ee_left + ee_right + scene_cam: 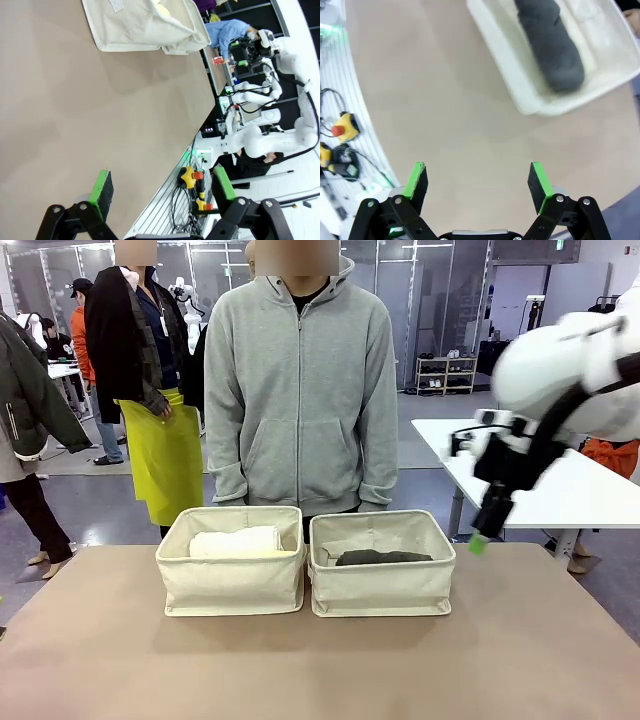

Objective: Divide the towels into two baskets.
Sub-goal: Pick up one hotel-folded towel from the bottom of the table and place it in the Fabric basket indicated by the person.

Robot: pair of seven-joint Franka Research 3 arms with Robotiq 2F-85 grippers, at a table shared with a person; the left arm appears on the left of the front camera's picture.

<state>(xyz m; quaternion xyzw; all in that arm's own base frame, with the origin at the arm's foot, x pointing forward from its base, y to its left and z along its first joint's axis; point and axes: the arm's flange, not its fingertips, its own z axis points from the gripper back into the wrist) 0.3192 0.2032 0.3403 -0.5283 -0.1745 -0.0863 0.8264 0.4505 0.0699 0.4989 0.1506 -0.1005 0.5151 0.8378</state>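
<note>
Dark grey towel [549, 45] lies ahead of my right gripper [479, 181] and off to one side of its fingers, down inside the right basket [530, 97]. Its long axis runs roughly along my line of sight there, so it sits more across the line between the fingers than along it. That is the relation I'd work from, if any move is left at all. In the front view that towel [383, 557] lies lengthwise along the basket [381, 588], low below the rim.

White towel [236, 541] fills the left basket [231, 585], a pale yellow edge showing under it. I can't make out a pink one for sure. The table [320, 670] looks bare of towels, so I judge the split is done or nearly so.

Right gripper [487, 525] hangs beside and above the right basket, blurred, jaws spread wide, nothing between them. Left gripper [162, 187] also has jaws wide apart and empty, with its basket [145, 30] far ahead of the fingers. Right arm is nearer.

Towels are soft terry rolls, should squash under the pads. Baskets are cream canvas with limp walls and rolled rims, easy to snag.
</note>
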